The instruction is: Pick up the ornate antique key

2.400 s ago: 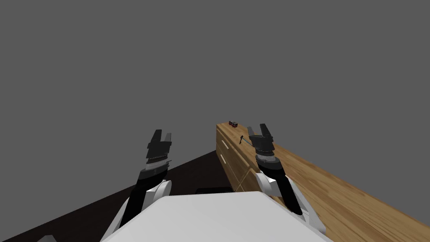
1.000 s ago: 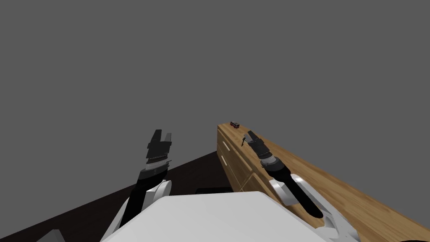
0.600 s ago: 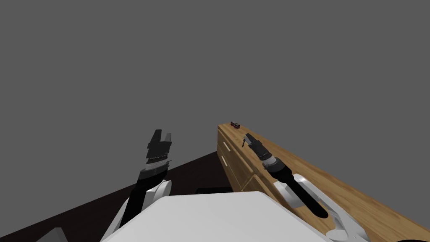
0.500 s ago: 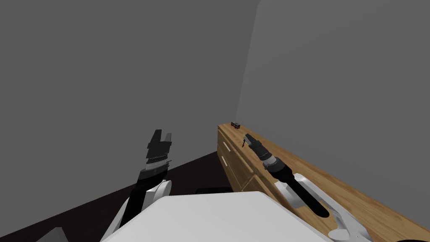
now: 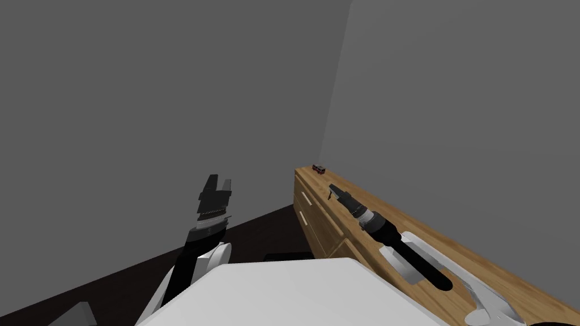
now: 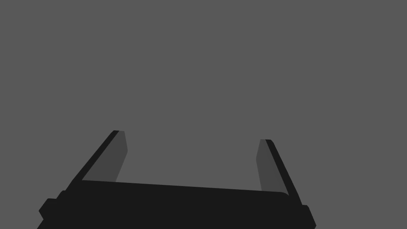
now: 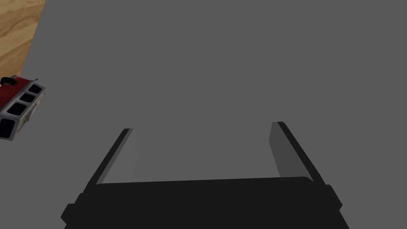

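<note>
**A small, thin key just off my right fingertips**

My right gripper (image 5: 333,188) is stretched out low over the wooden dresser (image 5: 430,249), blades spread apart with nothing between them (image 7: 204,127). The key (image 5: 330,196) is a tiny dark shape on the dresser top, just beside my fingertips on the side toward the dresser's front edge. From the head view I cannot tell whether a blade touches it. Farther beyond my fingertips, near the dresser's far end, sits a red toy (image 5: 318,168). My wrist camera catches that toy off to one side (image 7: 18,107), with the grey wall (image 7: 238,59) straight ahead, so I judge my blades point past the key, not down at it.

I expect the key to be light, stiff and hard, with no give under the blades. It is slim and sits low on smooth wood, so it will likely skid or spin if one blade reaches it first. Its parts are too small to make out here. I would close across the narrow stem, near the broader end if I can find it, blades squarely on either side and tips close to the wood. Little force is needed. Centring matters more.

My left gripper (image 5: 220,181) is raised well apart from the dresser, its blades open and empty (image 6: 192,135).
</note>
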Motion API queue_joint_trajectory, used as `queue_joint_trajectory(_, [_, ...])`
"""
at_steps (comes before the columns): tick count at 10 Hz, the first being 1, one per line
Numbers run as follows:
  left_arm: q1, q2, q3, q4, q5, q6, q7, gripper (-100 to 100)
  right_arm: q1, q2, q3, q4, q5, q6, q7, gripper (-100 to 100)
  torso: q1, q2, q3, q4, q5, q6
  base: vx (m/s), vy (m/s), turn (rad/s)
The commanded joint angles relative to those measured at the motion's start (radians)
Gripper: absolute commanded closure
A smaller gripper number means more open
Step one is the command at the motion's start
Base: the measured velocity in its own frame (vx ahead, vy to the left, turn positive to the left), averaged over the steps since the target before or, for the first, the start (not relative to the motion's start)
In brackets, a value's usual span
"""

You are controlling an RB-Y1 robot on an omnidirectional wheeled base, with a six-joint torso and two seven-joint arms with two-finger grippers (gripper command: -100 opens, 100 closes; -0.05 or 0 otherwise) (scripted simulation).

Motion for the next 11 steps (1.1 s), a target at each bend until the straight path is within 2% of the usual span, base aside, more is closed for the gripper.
queue_joint_trajectory(1, [0.000, 0.000, 0.000, 0.000, 0.000, 0.000, 0.000, 0, 0.008, -0.044, 0.000, 0.007, 0.004, 0.009, -0.001, -100, 0.000, 0.000, 0.000, 0.000, 0.000, 0.000, 0.016, 0.000, 0.015])
queue_joint_trajectory(6, [0.000, 0.000, 0.000, 0.000, 0.000, 0.000, 0.000, 0, 0.055, -0.200, -0.010, 0.049, 0.032, 0.061, -0.014, -100, 0.000, 0.000, 0.000, 0.000, 0.000, 0.000, 0.019, -0.003, 0.031])
queue_joint_trajectory(11, [0.000, 0.000, 0.000, 0.000, 0.000, 0.000, 0.000, 0, 0.088, -0.332, -0.016, 0.078, 0.056, 0.097, -0.025, -100, 0.000, 0.000, 0.000, 0.000, 0.000, 0.000, 0.018, 0.000, 0.029])
